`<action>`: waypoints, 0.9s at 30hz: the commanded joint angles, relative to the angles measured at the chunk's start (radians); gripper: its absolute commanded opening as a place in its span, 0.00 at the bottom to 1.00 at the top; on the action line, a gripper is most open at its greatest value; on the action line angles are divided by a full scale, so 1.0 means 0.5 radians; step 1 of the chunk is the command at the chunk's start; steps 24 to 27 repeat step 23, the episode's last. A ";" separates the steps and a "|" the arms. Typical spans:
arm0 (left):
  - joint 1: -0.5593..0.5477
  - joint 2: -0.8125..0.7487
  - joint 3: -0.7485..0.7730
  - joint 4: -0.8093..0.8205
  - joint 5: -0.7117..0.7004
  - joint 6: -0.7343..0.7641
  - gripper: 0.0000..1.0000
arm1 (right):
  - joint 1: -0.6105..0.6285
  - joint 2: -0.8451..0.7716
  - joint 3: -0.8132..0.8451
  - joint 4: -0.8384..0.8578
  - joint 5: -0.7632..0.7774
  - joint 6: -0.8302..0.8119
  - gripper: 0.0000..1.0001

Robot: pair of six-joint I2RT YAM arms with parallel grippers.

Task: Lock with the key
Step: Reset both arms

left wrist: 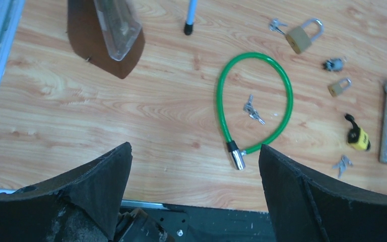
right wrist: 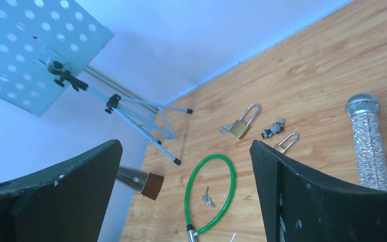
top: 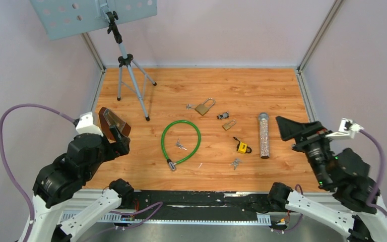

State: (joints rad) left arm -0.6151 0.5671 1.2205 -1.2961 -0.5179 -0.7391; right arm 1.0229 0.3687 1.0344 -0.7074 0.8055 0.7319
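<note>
Green cable lock (left wrist: 218,103): looped, mid-worktop (top: 262,85); keys (left wrist: 252,112) loose inside the loop.
Left gripper (left wrist: 194,148), right gripper (right wrist: 185,143): jaws wide open, empty, well apart from the lock.
Step, as judged: key pick-up not begun. Next move calls for a fine pinch on the keys.
</note>
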 commanded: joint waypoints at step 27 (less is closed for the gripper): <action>0.000 -0.487 0.360 0.143 0.196 0.526 1.00 | -0.006 -0.405 0.414 -0.517 0.108 -0.089 1.00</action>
